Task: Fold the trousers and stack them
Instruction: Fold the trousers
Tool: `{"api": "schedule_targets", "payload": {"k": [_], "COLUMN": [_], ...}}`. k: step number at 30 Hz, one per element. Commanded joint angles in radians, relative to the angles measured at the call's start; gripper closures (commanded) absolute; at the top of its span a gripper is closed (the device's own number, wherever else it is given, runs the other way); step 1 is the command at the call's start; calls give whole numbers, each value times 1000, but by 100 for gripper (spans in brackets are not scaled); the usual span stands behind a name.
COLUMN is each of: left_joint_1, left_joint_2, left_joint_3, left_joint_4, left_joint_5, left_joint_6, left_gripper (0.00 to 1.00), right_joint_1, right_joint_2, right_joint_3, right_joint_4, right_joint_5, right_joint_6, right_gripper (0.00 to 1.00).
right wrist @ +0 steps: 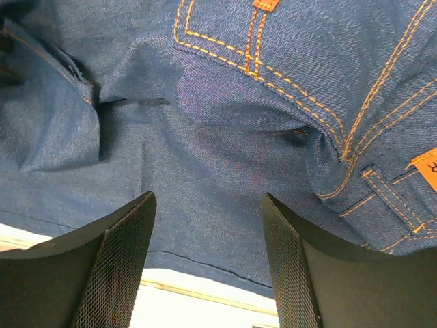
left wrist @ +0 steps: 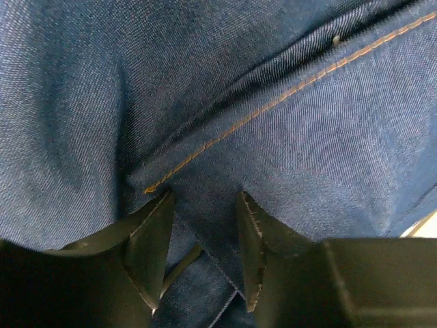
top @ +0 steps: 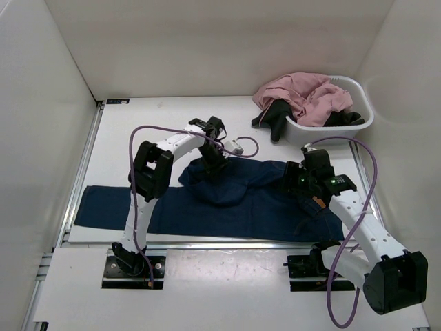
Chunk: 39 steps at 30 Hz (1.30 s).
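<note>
The trousers [top: 207,207] lie flat across the table [top: 138,131]. Their long axis runs side to side, with the leg ends pointing left and the waist to the right.

Mid-length, at the far edge, the left gripper [top: 215,164] stands on the cloth. Its wrist view shows the jaws half open with a stitched ridge of denim loose between the fingers [left wrist: 153,246]. The fabric bunches around it, which I judge to be about to be pinched for folding.

At the waist, the right gripper [top: 311,195] hovers with its jaws spread wide and nothing between them, near the orange patch [right wrist: 427,167]. It is likely lined up to take the waistband.

A basket [top: 365,110] of other garments sits well apart at the far right.
</note>
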<state>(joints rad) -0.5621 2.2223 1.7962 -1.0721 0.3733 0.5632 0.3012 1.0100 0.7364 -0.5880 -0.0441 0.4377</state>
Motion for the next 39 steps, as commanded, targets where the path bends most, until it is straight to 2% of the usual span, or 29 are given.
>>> {"api": "schedule_targets", "payload": {"k": [1, 7, 11, 12, 13, 14, 15, 22, 26, 29, 34, 38, 39], "left_joint_1": [4, 4, 4, 4, 4, 4, 4, 39, 94, 108, 126, 249, 331], "left_joint_2": [-1, 34, 34, 34, 43, 43, 43, 39, -26, -94, -196, -286, -305], "left_joint_3": [42, 51, 51, 51, 51, 51, 51, 127, 230, 239, 239, 213, 213], "left_joint_4": [-19, -9, 0, 0, -9, -23, -64, -199, -200, -169, -131, -28, -11], "left_joint_5": [-23, -79, -64, -27, 2, 33, 94, 205, 205, 205, 156, 61, 49], "left_joint_6": [-22, -42, -51, -51, -51, -51, -51, -12, -35, -36, -45, -146, -161], "left_gripper": [45, 35, 34, 37, 47, 79, 86, 86, 86, 86, 86, 86, 86], "right_joint_1": [-2, -2, -2, -2, -2, -2, -2, -11, -11, -11, -11, 1, 1], "right_joint_2": [-21, -51, -60, -60, -70, -70, -70, -79, -91, -91, -56, -42, -42], "right_joint_3": [-2, -2, -2, -2, -2, -2, -2, 8, 8, 8, -25, -34, -34], "right_joint_4": [5, -4, -35, -35, -35, -35, -44, -62, -84, -144, -219, -234, -234], "right_joint_5": [26, 58, 67, 76, 76, 76, 85, 118, 186, 280, 338, 372, 372], "right_joint_6": [-1, -10, -20, -21, -21, -21, -21, -21, -11, 19, 28, 58, 58], "right_gripper": [32, 32, 32, 32, 32, 32, 32, 32, 32, 32, 20, 14, 14]}}
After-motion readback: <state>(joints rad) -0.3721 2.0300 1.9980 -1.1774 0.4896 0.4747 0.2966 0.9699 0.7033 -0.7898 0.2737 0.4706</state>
